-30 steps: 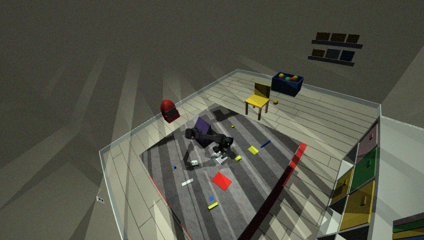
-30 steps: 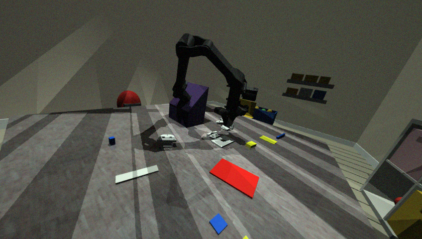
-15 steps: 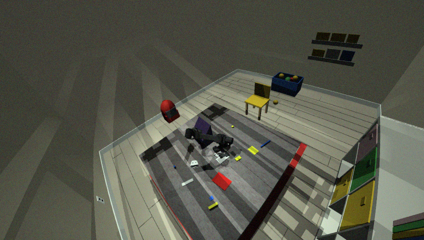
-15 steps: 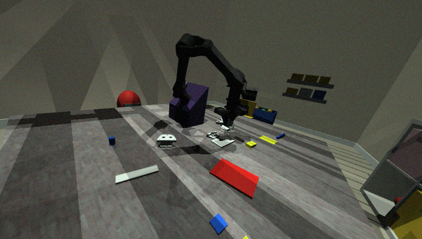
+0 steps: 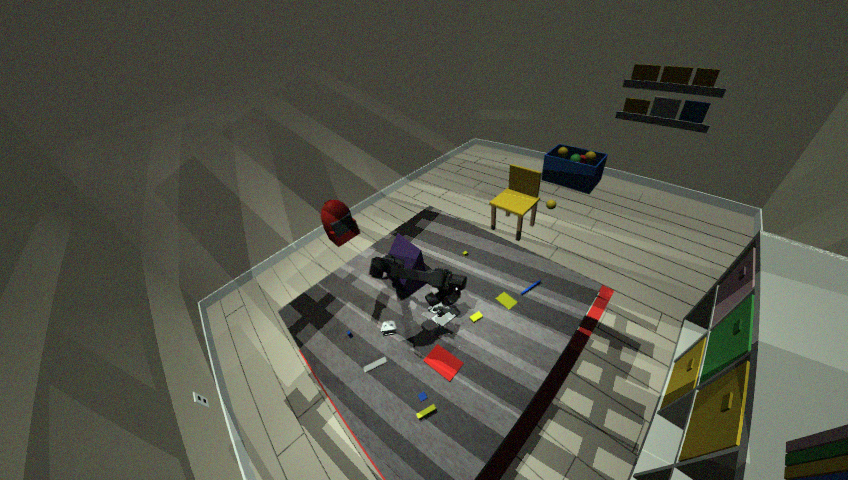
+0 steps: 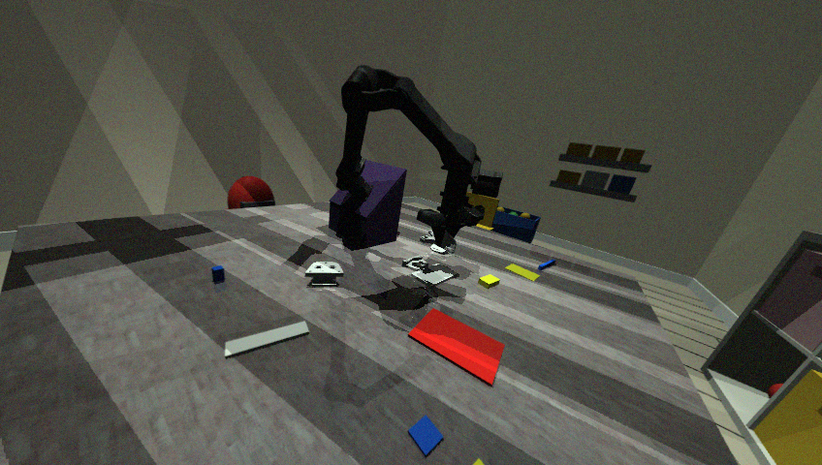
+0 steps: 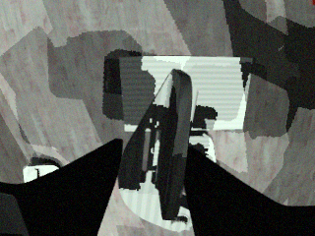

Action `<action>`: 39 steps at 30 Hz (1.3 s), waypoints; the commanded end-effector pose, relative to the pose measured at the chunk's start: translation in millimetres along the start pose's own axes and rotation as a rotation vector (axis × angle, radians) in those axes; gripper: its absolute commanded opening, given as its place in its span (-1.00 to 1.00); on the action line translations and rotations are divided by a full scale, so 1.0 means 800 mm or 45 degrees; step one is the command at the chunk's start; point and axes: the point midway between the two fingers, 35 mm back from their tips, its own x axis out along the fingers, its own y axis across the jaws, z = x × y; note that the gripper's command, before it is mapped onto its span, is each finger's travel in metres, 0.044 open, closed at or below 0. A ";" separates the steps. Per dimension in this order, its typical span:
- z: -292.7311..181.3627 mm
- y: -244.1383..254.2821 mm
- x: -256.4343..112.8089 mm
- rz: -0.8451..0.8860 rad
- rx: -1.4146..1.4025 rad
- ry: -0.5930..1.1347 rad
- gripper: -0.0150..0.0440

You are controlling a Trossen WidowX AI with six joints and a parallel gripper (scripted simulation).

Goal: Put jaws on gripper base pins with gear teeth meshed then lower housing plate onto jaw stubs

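My gripper (image 5: pixel 445 301) (image 6: pixel 443 237) (image 7: pixel 153 149) is shut on a white jaw (image 6: pixel 441 248) (image 7: pixel 143 208), held above the mat near the gripper base. The gripper base (image 5: pixel 443 320) (image 6: pixel 436 277) (image 7: pixel 227 93) lies flat, partly in shadow; the held jaw covers part of it in the wrist view. A smaller white part (image 6: pixel 414 263) is at the base's left side; its pins cannot be made out. The other jaw (image 6: pixel 426 235) (image 7: pixel 41 172) lies apart, behind the gripper in the exterior view. The white housing plate (image 5: pixel 387 324) (image 6: pixel 324 266) with two dark holes is raised on the left.
A yellow block (image 5: pixel 476 316) (image 6: pixel 489 280) is right of the base. A red panel (image 5: pixel 443 362) (image 6: pixel 458 344) lies in front. A pale bar (image 5: pixel 374 364) (image 6: pixel 266 338) and a small blue block (image 5: pixel 349 334) (image 6: pixel 217 273) lie left. A purple box (image 6: pixel 374 201) is behind the arm.
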 end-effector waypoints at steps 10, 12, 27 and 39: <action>0.001 0.000 0.025 -0.005 -0.007 -0.002 -0.04; 0.001 -0.001 0.029 -0.005 -0.007 -0.002 -0.04; 0.000 -0.002 0.059 -0.008 -0.005 -0.002 -0.04; 0.000 -0.002 0.062 -0.009 -0.005 -0.002 -0.04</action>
